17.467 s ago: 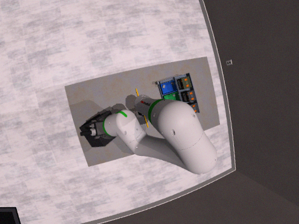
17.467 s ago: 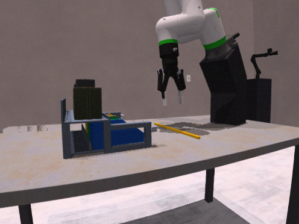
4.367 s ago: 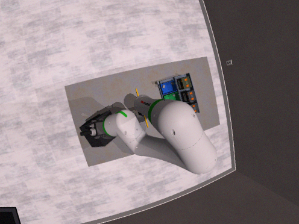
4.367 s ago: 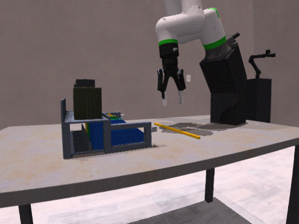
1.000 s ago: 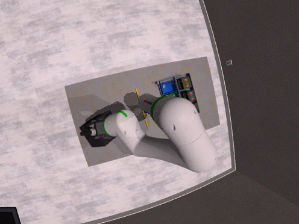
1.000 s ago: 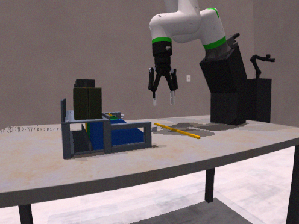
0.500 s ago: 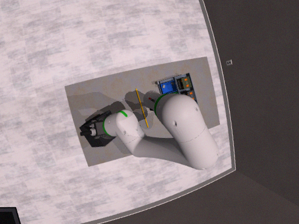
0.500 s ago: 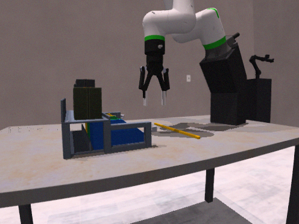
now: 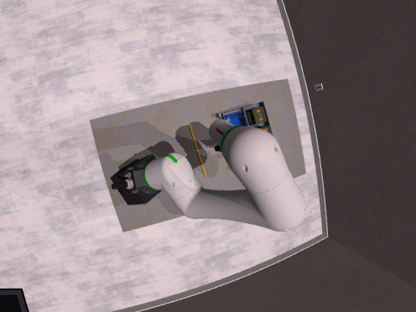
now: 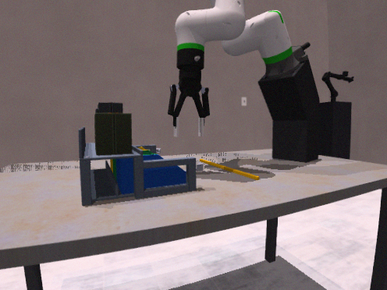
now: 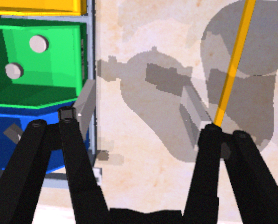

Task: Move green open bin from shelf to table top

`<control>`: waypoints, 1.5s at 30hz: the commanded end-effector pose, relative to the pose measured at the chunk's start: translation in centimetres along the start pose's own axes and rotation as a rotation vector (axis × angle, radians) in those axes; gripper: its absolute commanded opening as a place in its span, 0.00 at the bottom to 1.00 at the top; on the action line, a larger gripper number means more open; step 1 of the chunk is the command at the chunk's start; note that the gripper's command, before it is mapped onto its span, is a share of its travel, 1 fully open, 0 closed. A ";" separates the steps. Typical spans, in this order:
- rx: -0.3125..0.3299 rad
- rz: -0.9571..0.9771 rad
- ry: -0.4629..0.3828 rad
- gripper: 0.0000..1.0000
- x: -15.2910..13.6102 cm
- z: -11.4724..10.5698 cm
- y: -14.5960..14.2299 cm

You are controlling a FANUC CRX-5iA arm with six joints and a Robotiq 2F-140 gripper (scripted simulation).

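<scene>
In the wrist view the green open bin [image 11: 42,65] sits in the grey shelf [image 11: 91,55] at the upper left, with two pale round parts in it. A yellow bin [image 11: 42,6] is on one side of it and a blue bin on the other. My gripper [image 11: 138,95] is open and empty, over the table top just beside the shelf's edge. In the side view the gripper [image 10: 188,129] hangs well above the table, near the right end of the shelf [image 10: 133,171]. In the top view my arm hides the green bin.
A thin yellow rod [image 10: 229,169] lies on the table right of the shelf; it also shows in the wrist view [image 11: 232,65]. A dark olive box [image 10: 113,132] stands on the shelf's top. The robot base [image 10: 290,108] stands at the far right of the table.
</scene>
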State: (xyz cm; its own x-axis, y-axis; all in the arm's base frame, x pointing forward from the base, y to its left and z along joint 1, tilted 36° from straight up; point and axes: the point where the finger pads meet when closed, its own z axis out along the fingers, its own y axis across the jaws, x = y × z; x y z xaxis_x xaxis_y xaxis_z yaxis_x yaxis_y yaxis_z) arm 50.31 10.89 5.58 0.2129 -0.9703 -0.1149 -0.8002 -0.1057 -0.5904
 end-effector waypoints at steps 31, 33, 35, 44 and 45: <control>-0.019 -0.001 -0.018 0.57 0.2 0.4 -10.3; -0.019 -0.001 -0.018 0.57 0.2 0.4 -10.3; -0.019 -0.001 -0.018 0.57 0.2 0.4 -10.3; -0.019 -0.001 -0.018 0.57 0.2 0.4 -10.1; -0.019 -0.001 -0.018 0.57 0.2 0.4 -9.9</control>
State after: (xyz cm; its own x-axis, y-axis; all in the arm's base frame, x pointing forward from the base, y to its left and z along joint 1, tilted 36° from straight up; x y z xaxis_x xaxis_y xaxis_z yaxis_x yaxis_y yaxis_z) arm 58.71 11.91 11.31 0.2235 -0.9662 -0.1287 -0.8105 -0.1109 -0.5752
